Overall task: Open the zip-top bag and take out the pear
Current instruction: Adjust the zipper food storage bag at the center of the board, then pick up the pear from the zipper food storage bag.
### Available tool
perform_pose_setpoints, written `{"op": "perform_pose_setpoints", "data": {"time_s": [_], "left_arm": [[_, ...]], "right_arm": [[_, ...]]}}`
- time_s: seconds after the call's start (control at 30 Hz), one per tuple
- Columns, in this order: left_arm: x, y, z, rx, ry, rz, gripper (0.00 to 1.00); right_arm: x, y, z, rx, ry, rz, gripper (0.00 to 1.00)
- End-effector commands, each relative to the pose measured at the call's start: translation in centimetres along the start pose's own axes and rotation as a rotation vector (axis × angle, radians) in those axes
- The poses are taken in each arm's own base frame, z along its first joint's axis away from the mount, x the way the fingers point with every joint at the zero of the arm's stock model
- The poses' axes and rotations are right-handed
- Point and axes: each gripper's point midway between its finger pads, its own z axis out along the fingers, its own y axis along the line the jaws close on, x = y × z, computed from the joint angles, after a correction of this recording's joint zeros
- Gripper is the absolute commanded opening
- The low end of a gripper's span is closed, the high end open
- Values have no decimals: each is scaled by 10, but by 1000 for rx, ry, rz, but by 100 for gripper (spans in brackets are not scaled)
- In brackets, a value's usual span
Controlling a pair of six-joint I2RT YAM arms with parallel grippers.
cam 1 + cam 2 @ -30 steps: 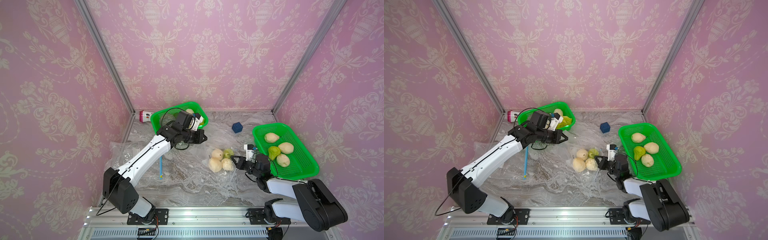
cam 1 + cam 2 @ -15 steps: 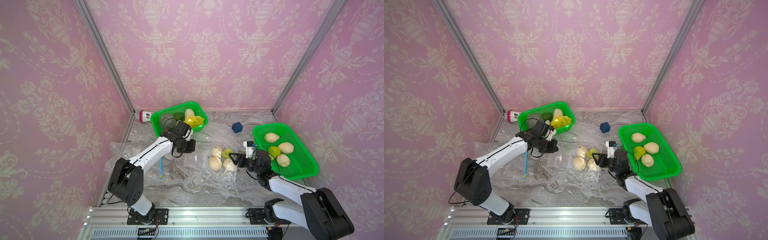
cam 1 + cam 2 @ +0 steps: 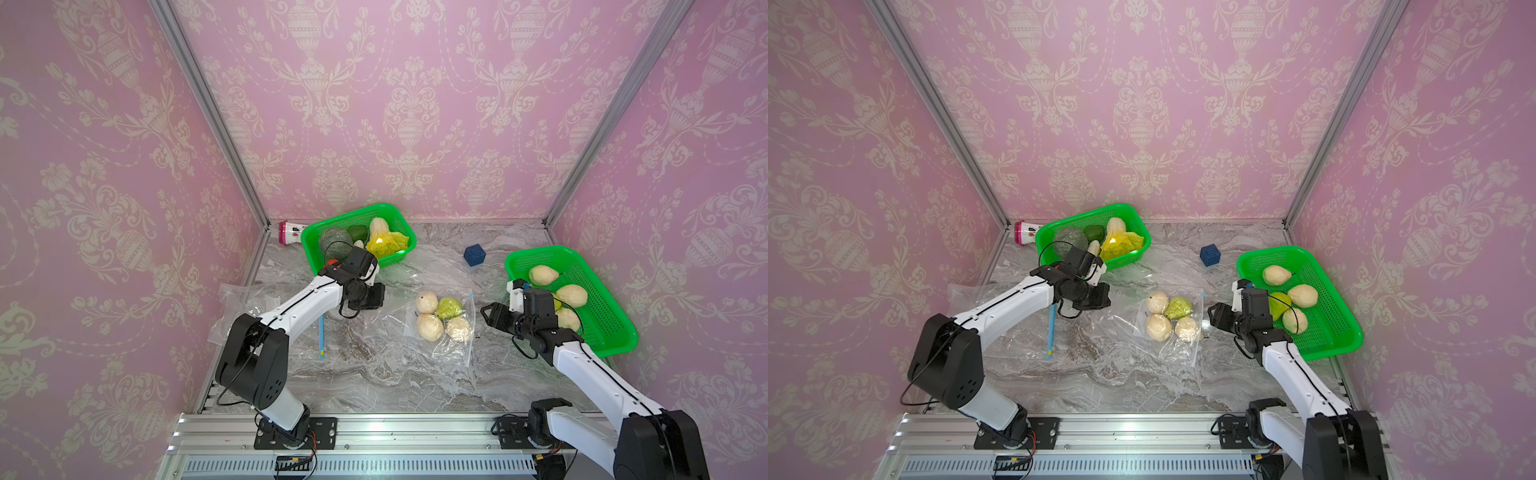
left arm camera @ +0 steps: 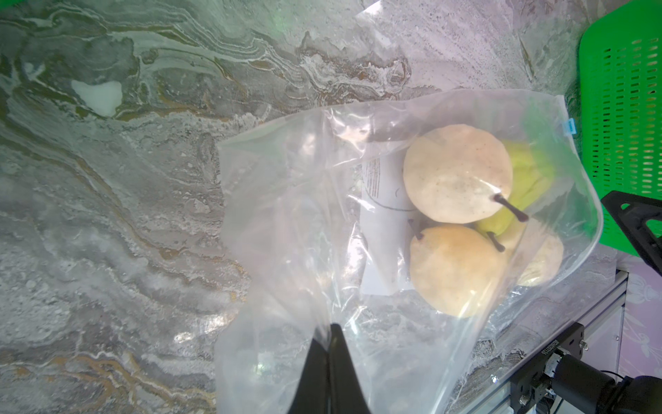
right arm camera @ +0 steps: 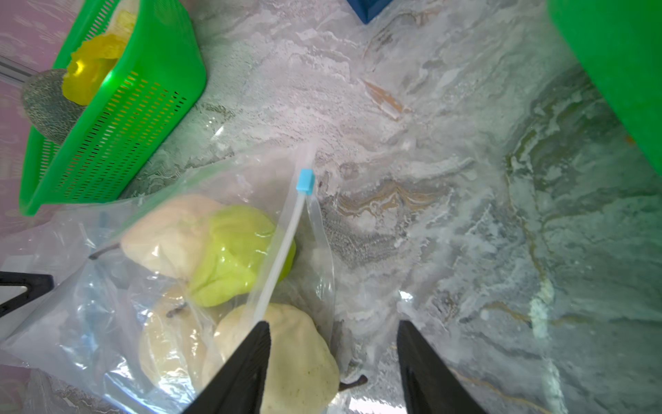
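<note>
Blue cube (image 5: 366, 10) runs off the right wrist view's edge; print on the zip-top bag's (image 4: 286, 215) label (image 4: 379, 200) is too small to read.

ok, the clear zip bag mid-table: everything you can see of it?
The bag is clear, crinkled plastic lying flat on the marble table. It holds four pears, three pale and one green. A blue slider sits at one end of the zip, whose lips look parted. The left gripper is shut on its film; the right gripper hangs open beside the zip.
</note>
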Motion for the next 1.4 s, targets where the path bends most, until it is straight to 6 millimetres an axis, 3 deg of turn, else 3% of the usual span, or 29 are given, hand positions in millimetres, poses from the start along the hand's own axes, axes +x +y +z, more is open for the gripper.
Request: {"op": "perform_pose_setpoints", "data": {"time_s": [0.0,0.1,0.27,0.5,0.7,1.0,1.37], "left_arm": [[5,6,9,-4,24,16,0],[7,6,11,3,34,14,0],[8,4,10,12,35,19,0],[12,6,15,15,56,19,0],[14,5,19,25,68,18,0],[11,0,20,47,68,17,0],[14,1,24,52,86,11,0]], "right_arm": [[20,-22,3,128,105,-11,60],[26,-24,9,168,144,-53,63],[30,-1,22,73,178,-116,66],[20,35,11,-124,99,-161,70],[28,60,4,-258,62,-230,74],[44,65,13,-238,92,-329,78],[51,49,34,-145,130,-313,81]]}}
